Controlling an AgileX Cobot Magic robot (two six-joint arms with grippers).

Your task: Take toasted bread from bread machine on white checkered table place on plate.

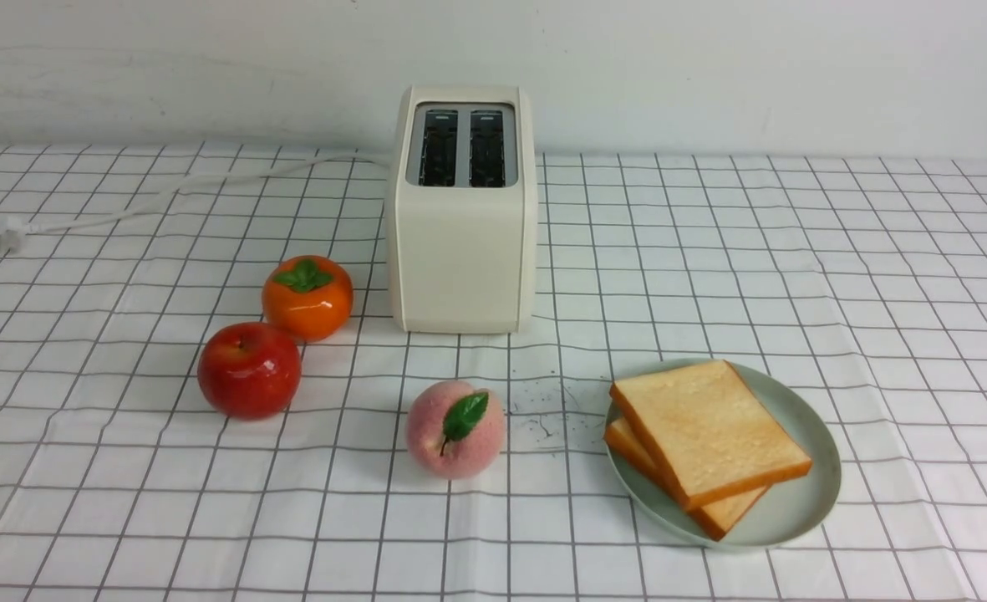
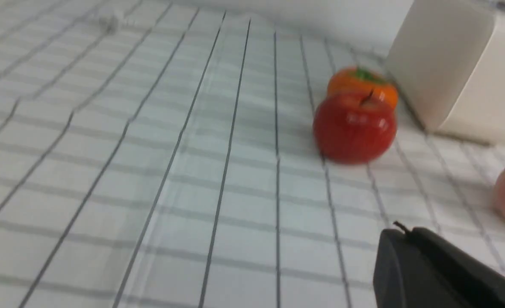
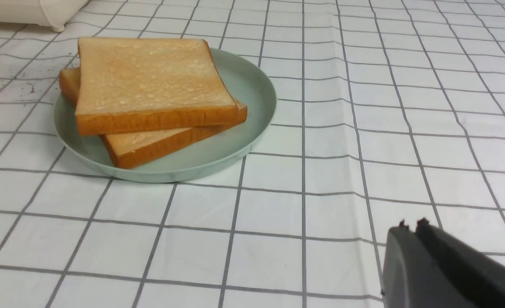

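Both toast slices (image 1: 704, 431) are stacked on the mint-green plate (image 1: 811, 493), beside the emptied toaster (image 1: 462, 226); the task appears done, so the left gripper (image 2: 400, 233) and right gripper (image 3: 410, 226) are closed, empty.

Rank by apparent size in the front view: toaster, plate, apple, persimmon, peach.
1. Boxy cream-white toaster
2. Round mint-green plate, though it sits nearer the camera, so this ranking is unsure
3. Shiny red apple, fuzzy pink peach and glossy orange persimmon look too alike to rank.
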